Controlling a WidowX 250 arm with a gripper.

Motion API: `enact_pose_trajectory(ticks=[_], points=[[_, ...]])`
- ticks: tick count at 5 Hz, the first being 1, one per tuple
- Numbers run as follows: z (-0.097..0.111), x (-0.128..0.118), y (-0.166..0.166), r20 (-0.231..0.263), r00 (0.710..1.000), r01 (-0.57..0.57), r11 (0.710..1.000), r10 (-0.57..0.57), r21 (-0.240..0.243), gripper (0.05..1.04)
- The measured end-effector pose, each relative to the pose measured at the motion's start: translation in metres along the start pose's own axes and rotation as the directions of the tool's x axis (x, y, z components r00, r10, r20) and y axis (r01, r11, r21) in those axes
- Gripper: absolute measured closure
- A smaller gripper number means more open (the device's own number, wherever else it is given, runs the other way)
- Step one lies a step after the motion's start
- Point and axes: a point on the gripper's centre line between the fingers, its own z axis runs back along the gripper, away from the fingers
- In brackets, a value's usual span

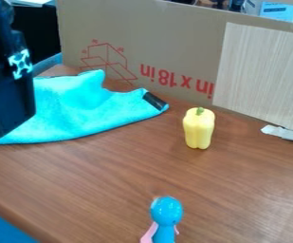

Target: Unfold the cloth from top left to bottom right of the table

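Black hand hangs by the turquoise cloth, grip unclear.

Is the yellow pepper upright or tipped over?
Upright: the yellow pepper stands on the table with its green stem on top.

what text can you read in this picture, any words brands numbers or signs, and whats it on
"in x 18in", red, upside down, cut off by the wood-grain panel: on the cardboard
Small red marks round the box drawing: too small to read
Print on the blue-and-white box behind: too small to read
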Motion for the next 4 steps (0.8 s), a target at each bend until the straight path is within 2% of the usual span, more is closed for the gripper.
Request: enact_pose_trajectory(ticks=[2, 3, 4], points=[[-0.003, 0.004, 0.006, -0.001, 1.0, -0.013, 1.0, 0.013, 0.004, 0.083], [-0.008, 0.018, 0.021, -0.03, 0.996, -0.082, 0.997, 0.082, -0.003, 0.083], [-0.013, 0.034, 0.04, -0.039, 0.988, -0.15, 0.989, 0.151, 0.008, 0.083]])
